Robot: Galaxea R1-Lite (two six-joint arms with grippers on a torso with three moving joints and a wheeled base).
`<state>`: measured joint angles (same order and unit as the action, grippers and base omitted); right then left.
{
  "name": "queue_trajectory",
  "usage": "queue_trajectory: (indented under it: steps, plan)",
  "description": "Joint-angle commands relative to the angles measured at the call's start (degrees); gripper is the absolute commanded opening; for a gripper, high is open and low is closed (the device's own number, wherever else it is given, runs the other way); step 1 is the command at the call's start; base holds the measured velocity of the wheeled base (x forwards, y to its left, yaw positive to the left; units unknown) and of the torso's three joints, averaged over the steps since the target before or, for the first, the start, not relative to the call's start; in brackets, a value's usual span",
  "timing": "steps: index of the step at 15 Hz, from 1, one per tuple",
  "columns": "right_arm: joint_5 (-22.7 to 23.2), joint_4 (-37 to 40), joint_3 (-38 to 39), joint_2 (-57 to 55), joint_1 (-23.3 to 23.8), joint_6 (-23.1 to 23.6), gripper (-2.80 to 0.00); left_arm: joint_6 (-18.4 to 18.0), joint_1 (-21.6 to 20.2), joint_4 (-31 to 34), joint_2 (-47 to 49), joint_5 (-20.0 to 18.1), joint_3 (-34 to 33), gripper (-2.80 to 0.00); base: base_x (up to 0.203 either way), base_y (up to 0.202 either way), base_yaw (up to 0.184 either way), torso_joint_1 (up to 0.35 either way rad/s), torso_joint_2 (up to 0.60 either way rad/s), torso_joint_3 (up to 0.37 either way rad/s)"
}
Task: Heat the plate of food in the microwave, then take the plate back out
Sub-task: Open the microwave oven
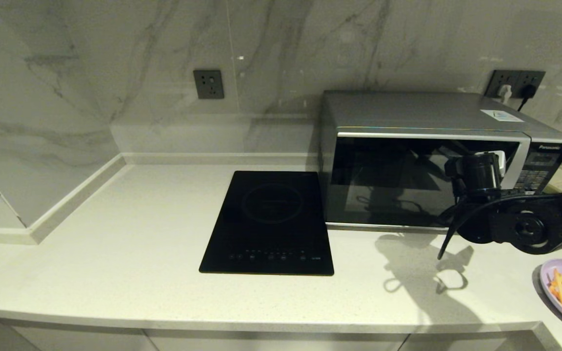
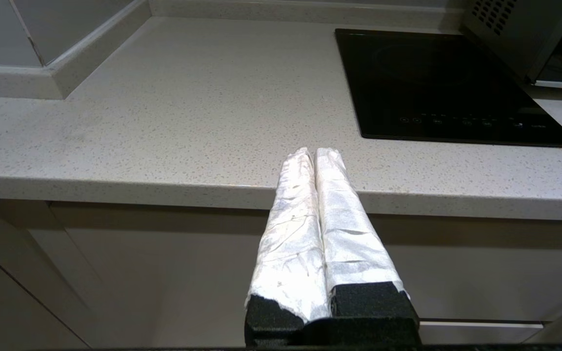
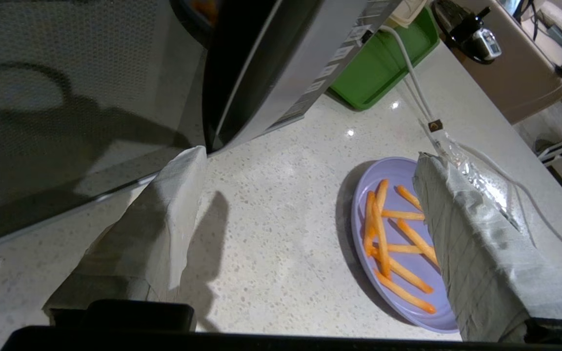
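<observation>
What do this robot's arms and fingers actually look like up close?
The right arm is black, with round joints and a looping black cable. Both the left gripper and the right gripper have long fingers wrapped in pale, crinkled tape over black bases.

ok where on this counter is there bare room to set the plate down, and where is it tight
Widest bare patch: counter left of the induction hob, out to the wall corner. A strip along the front edge too. Tight on the right: the open right gripper hangs before the microwave, with the plate of food beside a green tray.
</observation>
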<state>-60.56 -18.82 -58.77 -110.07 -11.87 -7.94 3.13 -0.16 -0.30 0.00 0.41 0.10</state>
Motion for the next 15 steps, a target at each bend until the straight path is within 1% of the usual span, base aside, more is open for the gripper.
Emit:
queue_trajectory:
  steps: [1, 4, 12, 15]
  plan:
    - [-0.3, -0.2, -1.8, -2.6, 1.7, -1.0, 0.00, 0.0, 0.0, 0.0, 0.0, 0.0, 0.0, -2.80, 0.000, 0.000, 0.000, 0.000, 0.00, 0.000]
    - [-0.3, -0.2, -4.0, -3.6, 3.4, -2.5, 0.00, 0.0, 0.0, 0.0, 0.0, 0.0, 0.0, -2.80, 0.000, 0.000, 0.000, 0.000, 0.00, 0.000]
    - [-0.3, -0.2, -9.1, -6.1, 6.7, -3.5, 0.00, 0.0, 0.0, 0.0, 0.0, 0.0, 0.0, -2.80, 0.000, 0.000, 0.000, 0.000, 0.00, 0.000]
    - [-0.3, -0.2, -9.4, -6.7, 7.7, -3.8, 0.00, 0.0, 0.0, 0.0, 0.0, 0.0, 0.0, -2.80, 0.000, 0.000, 0.000, 0.000, 0.00, 0.000]
